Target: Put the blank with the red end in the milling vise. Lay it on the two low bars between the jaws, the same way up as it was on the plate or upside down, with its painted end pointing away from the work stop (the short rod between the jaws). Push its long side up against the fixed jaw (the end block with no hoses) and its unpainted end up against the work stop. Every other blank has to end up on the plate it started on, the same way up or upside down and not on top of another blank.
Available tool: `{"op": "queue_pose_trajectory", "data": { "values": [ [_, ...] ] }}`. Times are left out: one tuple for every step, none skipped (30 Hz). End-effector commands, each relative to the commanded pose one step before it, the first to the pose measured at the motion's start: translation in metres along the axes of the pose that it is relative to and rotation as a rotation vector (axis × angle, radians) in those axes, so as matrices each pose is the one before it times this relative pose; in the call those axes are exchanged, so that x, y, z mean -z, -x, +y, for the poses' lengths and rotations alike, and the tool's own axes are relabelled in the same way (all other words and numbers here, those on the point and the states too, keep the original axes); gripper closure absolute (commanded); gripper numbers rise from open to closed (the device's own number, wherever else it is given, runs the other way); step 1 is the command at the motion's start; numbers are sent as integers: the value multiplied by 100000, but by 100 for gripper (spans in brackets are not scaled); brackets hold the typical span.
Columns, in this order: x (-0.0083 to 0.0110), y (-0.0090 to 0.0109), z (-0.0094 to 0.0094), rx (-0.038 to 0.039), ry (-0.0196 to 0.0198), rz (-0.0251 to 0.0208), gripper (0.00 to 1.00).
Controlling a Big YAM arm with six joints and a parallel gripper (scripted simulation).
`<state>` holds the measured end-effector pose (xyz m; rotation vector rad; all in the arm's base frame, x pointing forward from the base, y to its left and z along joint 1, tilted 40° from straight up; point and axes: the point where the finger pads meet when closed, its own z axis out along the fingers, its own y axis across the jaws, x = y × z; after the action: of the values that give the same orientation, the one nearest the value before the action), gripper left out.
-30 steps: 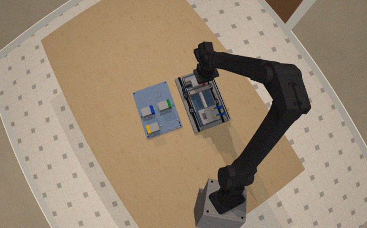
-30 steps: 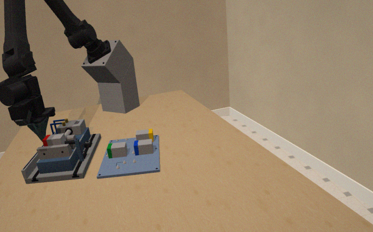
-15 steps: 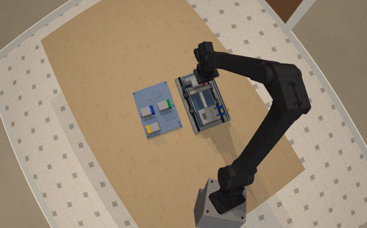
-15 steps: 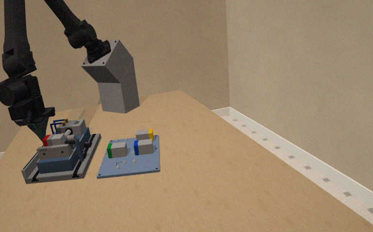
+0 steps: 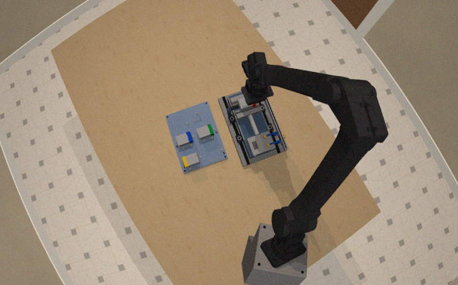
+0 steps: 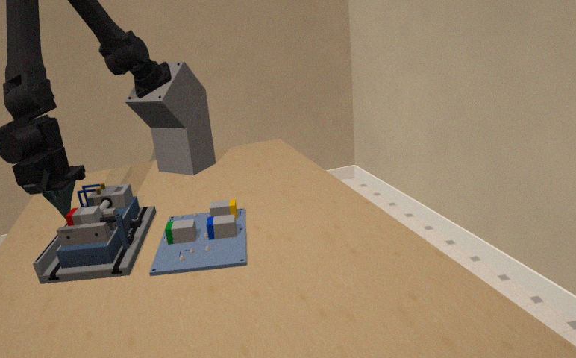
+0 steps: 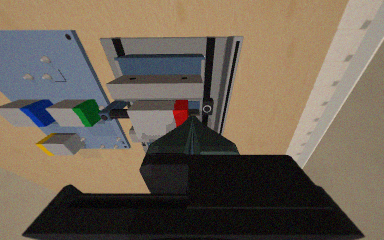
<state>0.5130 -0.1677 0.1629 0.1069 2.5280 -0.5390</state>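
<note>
The red-ended blank (image 5: 244, 103) (image 6: 89, 214) (image 7: 151, 121) lies between the jaws of the vise (image 6: 95, 272) (image 7: 159, 45), long side beside the fixed jaw (image 6: 84, 235) (image 7: 156, 90). Its unpainted end is at the work stop (image 7: 119, 113); whether it touches jaw or stop is too fine to tell. My gripper (image 6: 66, 218) (image 7: 192, 120) is shut and empty, fingertips at the outer face of the red end. The green-ended (image 5: 204, 132) (image 6: 183, 230) (image 7: 69, 112), blue-ended (image 5: 183, 139) (image 6: 224, 227) (image 7: 21, 112) and yellow-ended blanks (image 5: 191, 160) (image 6: 220, 207) (image 7: 65, 144) sit apart on the plate (image 5: 210, 151) (image 6: 220, 261) (image 7: 14, 50).
The moving jaw (image 5: 249, 113) stands on the other side of the red-ended blank. Blue hoses (image 5: 274, 142) (image 6: 80, 198) rise from the vise's other end block (image 6: 124, 195). Small pale pegs (image 6: 182, 257) (image 7: 45, 59) stand on the plate.
</note>
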Motion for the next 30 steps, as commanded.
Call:
{"op": "queue_pose_trajectory", "data": {
  "values": [
    [-345,641,1467,1491,1511,-1398,100],
    [20,67,-50,206,22,-122,100],
    [26,86,-65,265,28,-157,100],
    [31,104,-80,324,29,-191,100],
    [77,143,-127,285,-76,-292,100],
    [129,187,-164,-57,-111,-423,100],
    [0,0,0,0,0,0,100],
    [0,0,0,0,0,0,100],
    [73,93,-474,-1097,-425,-201,100],
    [44,39,-640,-241,-581,-25,100],
    [48,37,-678,-805,-618,-26,100],
    [125,150,-376,-355,-291,-258,100],
    [169,211,-208,-104,-109,-387,100],
    [115,65,-154,-29,-39,-122,100],
    [99,15,-135,-6,-17,-39,100],
    [95,14,-130,-5,-16,-37,100],
    [91,13,-123,-5,-16,-36,100],
    [80,9,-112,-1,-18,-19,100],
    [71,7,-101,0,-17,-13,100],
    [63,6,-89,0,-16,-12,100],
    [8,-136,-25,66,49,234,100],
    [18,-76,-34,37,21,131,100],
    [29,-13,-44,-176,-10,22,100],
    [0,0,0,0,0,0,100],
    [0,0,0,0,0,0,100],
    [168,243,507,243,549,-475,100],
    [15,17,-93,-22,-66,-27,100],
    [5,2,-74,-17,-102,9,100],
    [2,0,-32,-7,-53,7,100],
    [1,1,-4,-1,-3,-1,100]
  ]
}}
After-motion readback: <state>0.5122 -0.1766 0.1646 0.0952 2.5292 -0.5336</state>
